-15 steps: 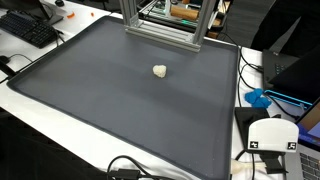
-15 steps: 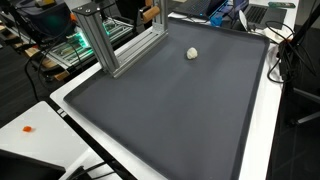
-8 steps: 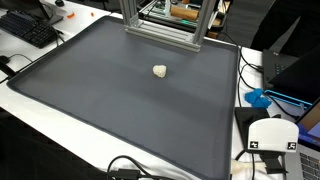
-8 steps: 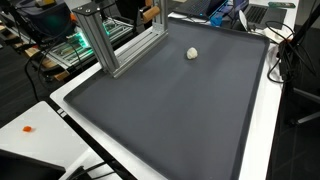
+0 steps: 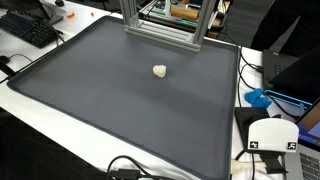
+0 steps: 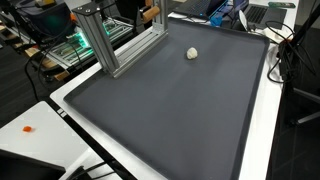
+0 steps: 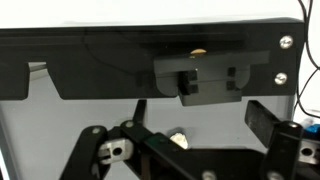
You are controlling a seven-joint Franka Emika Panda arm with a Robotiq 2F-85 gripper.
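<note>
the thing nearest my work is a small off-white lumpy ball [image 5: 159, 71], and it sits alone on the dark grey rubbery mat [image 5: 100, 100] that covers most of the white table [image 6: 262, 140]. in both exterior views it lies toward the far part of the mat, just in front of the silver aluminium frame [image 5: 160, 25] at that edge and well apart from the near edge. nothing touches it. it looks roughly round in an exterior view [image 6: 192, 53], with no clear long axis, so no side of it stands out from another. my arm does not show in either exterior view, so i cannot read from them which way the ball lies from me. only the wrist view shows my gripper [image 7: 185, 165], as black linkage bars coming in at the bottom edge beneath a broad black bracket. the fingertips are in view with a wide gap between them, so the gripper is spread, and i see nothing held in it. a small pale spot shows between the bars, but it is too small for me to say it is the ball.
</note>
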